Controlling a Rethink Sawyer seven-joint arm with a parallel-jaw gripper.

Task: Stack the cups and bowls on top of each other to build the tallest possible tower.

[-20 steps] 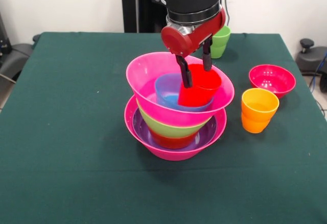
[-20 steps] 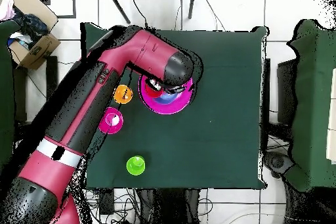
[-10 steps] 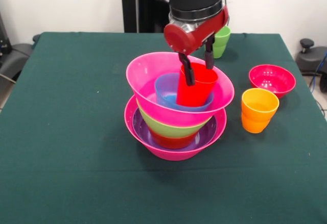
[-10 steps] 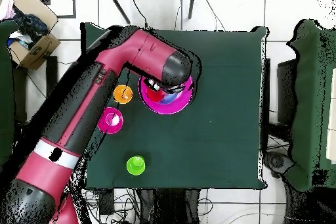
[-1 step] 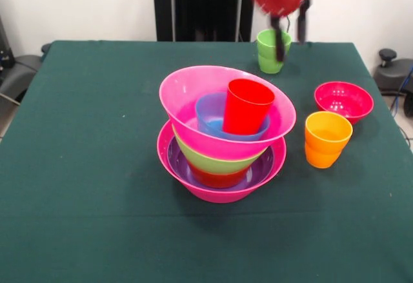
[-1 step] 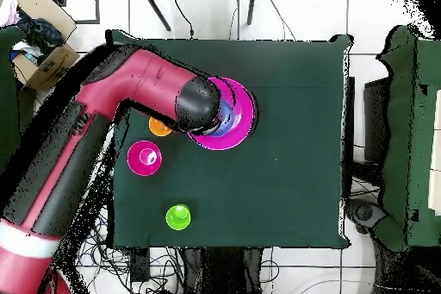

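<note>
The tower (image 5: 222,191) stands mid-table: a large hot-pink bowl at the base, then purple, orange-red and lime green bowls, then a tilted second hot-pink bowl (image 5: 187,93). That bowl holds a small blue bowl (image 5: 210,112) with the red cup (image 5: 246,107) leaning in it. My gripper (image 5: 290,44) is open and empty, raised up and to the right of the tower, in front of the lime green cup (image 5: 266,56). In the overhead view my arm (image 6: 129,101) covers part of the tower (image 6: 243,125) and hides the gripper.
An orange cup (image 5: 326,138) and a crimson bowl (image 5: 343,101) sit right of the tower. From overhead, the orange cup (image 6: 158,127), the crimson bowl (image 6: 145,156) and the green cup (image 6: 178,216) lie left of the tower. A cardboard box (image 6: 39,40) sits off the table.
The gripper has let go of the red cup, which now stands in the blue bowl, and has risen and moved away toward the green cup.
</note>
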